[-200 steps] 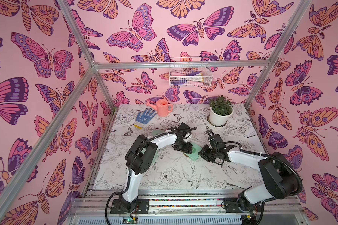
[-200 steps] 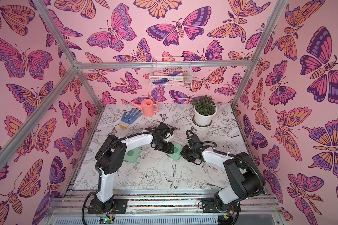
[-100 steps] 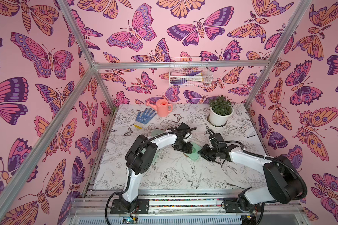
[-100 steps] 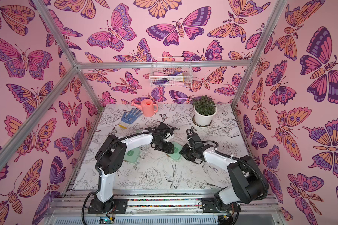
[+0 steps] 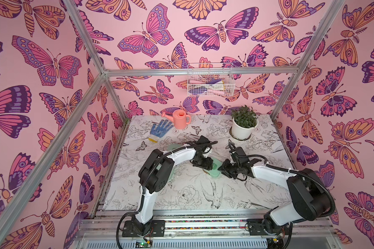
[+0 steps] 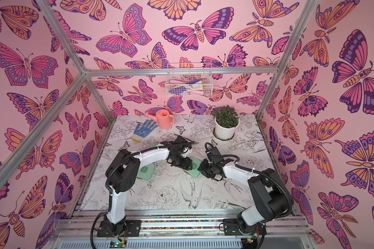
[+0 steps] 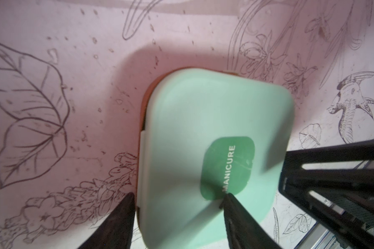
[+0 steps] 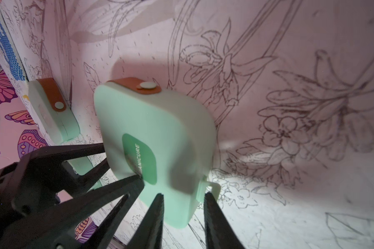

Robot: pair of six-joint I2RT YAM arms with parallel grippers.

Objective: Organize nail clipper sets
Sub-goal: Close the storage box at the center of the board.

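A closed mint-green case (image 5: 213, 172) (image 6: 193, 171) of the nail clipper sets lies mid-table between both grippers. In the left wrist view my left gripper (image 7: 179, 200) has one fingertip against the side edge by a pale tab and the other pressed on the green MANICURE label (image 7: 227, 163). My right gripper (image 8: 183, 200) pinches the opposite side: one finger lies on the lid, the other sits beside the tab (image 8: 211, 187). A brown snap strap (image 8: 148, 86) closes the case's far edge. A second closed case (image 6: 146, 171) (image 8: 52, 116) lies by the left arm's elbow. A third case (image 5: 173, 147) peeks out behind that arm.
A blue dotted glove (image 5: 160, 129) and a pink watering can (image 5: 179, 118) sit at the back left. A potted plant (image 5: 244, 125) stands at the back right. A wire basket (image 5: 209, 79) hangs on the rear wall. Metal frame posts border the table.
Both grippers stay at the middle case. The right arm's elbow has swung slightly outward to the right; the case has barely shifted.
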